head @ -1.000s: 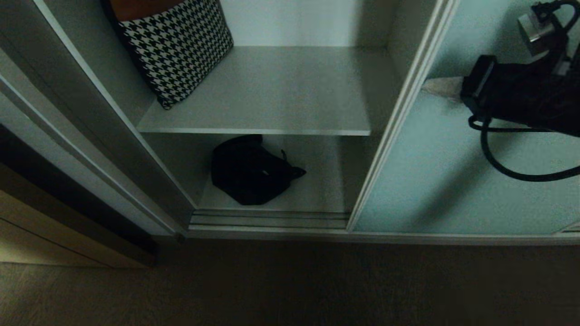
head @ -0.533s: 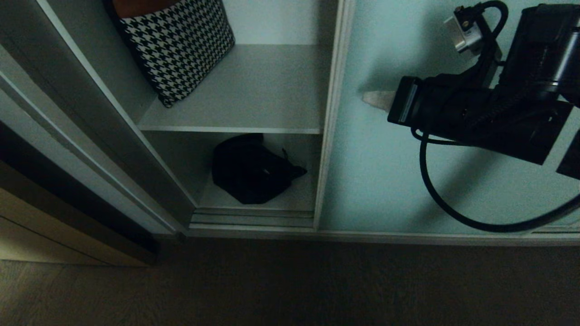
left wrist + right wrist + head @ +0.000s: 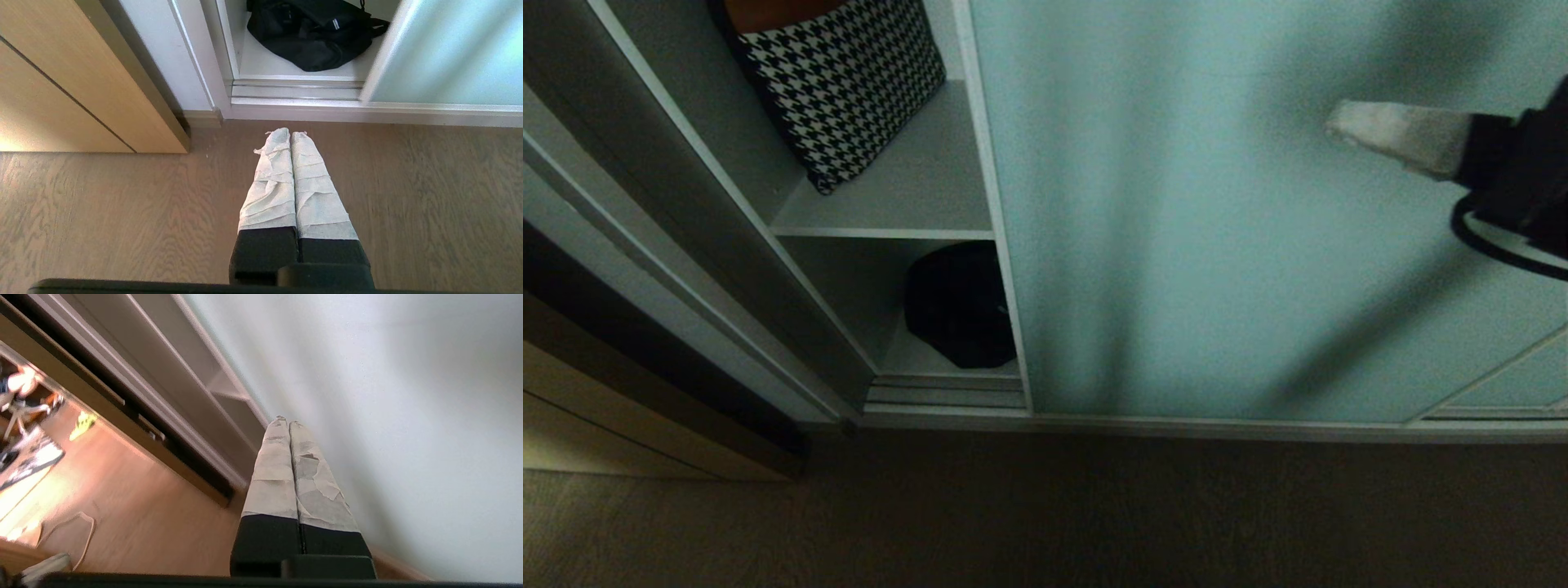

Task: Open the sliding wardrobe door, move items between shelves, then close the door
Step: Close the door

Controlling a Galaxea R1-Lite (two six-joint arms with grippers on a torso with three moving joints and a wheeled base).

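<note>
**Partly shut: door covers about half of the wardrobe opening**

Frosted blue-green sliding wardrobe door (image 3: pixel 1217 229) spans the middle and right of the head view. Its slim silver leading edge stands over the black shoulder bag (image 3: pixel 956 306), hiding the bag's right part. Wide gap left open on the left side.

Bag lies on the lower shelf (image 3: pixel 907 355), just behind the floor track (image 3: pixel 943 394). Left wrist view shows it slumped, small label up (image 3: pixel 314 30).

Upper shelf (image 3: pixel 907 200) carries a houndstooth cushion (image 3: pixel 845 82), tilted against the wardrobe's left wall.

Right gripper (image 3: pixel 1339 126) at the right edge of the head view, in front of the door's glass, tip pointing left. Contact with the glass cannot be told. Its taped fingers (image 3: pixel 282 469) are pressed together, nothing between them.

Left gripper (image 3: pixel 291 132) low over the wooden floor (image 3: pixel 122 212), aimed at the wardrobe's base. Fingers closed flat against each other, empty.

Pale wood cabinet (image 3: pixel 61 81) stands left of the wardrobe frame.
</note>
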